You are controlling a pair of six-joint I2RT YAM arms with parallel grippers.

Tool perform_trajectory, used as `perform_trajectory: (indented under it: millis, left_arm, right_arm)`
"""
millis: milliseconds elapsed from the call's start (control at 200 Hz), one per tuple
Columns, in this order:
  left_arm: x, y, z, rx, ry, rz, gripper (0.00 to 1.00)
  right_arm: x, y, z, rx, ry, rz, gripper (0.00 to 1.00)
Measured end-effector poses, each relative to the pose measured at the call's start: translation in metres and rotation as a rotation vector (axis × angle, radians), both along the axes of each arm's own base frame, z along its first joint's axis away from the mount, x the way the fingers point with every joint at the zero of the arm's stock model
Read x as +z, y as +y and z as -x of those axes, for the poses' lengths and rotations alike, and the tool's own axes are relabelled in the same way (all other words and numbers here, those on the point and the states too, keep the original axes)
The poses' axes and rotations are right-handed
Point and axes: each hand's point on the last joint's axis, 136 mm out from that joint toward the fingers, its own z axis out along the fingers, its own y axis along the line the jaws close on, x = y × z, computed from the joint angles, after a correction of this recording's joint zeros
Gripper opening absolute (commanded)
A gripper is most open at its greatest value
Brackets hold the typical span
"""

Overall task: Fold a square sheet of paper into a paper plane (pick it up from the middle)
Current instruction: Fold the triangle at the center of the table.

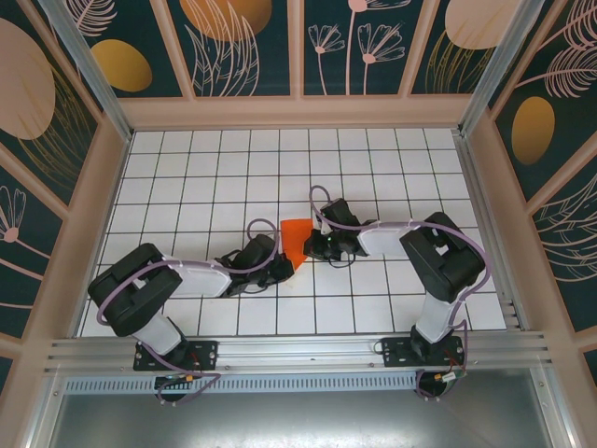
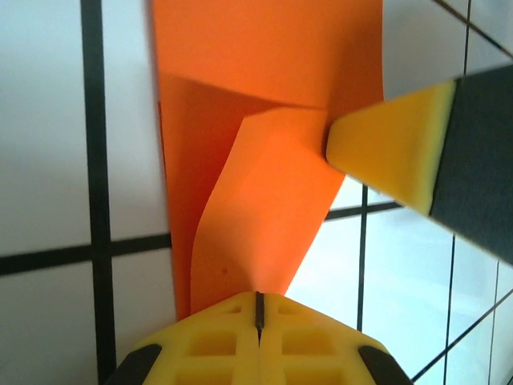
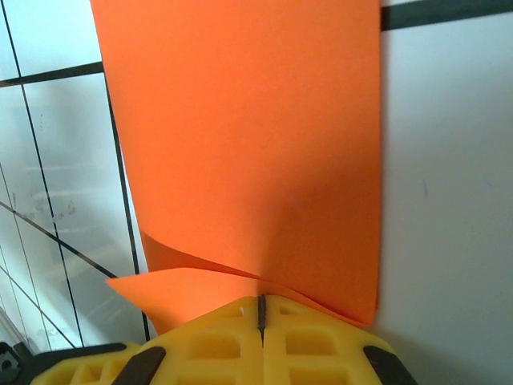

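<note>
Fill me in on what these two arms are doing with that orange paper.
Two robot arms are folding the paper in the middle of the tiled table. The left gripper is shut on a curled-up flap at one edge. The right gripper is shut on the paper from the other side, where layers overlap. The paper is only partly folded and is not yet a plane.

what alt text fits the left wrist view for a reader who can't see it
The left gripper, yellow jaws shut, pinches a curled flap of the partly folded orange paper lying on the white tiled table. The yellow tip of the right gripper touches the fold from the right.
</note>
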Motion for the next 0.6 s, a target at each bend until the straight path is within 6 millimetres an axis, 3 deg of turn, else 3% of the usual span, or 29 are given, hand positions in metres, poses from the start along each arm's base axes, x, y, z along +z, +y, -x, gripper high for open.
perform_trajectory:
  millis: [600]
  left_arm:
    - [0.0, 0.022, 0.03, -0.089, 0.002, -0.096, 0.02]
  right_arm:
    - [0.0, 0.001, 0.0, -0.004, 0.007, 0.001, 0.05]
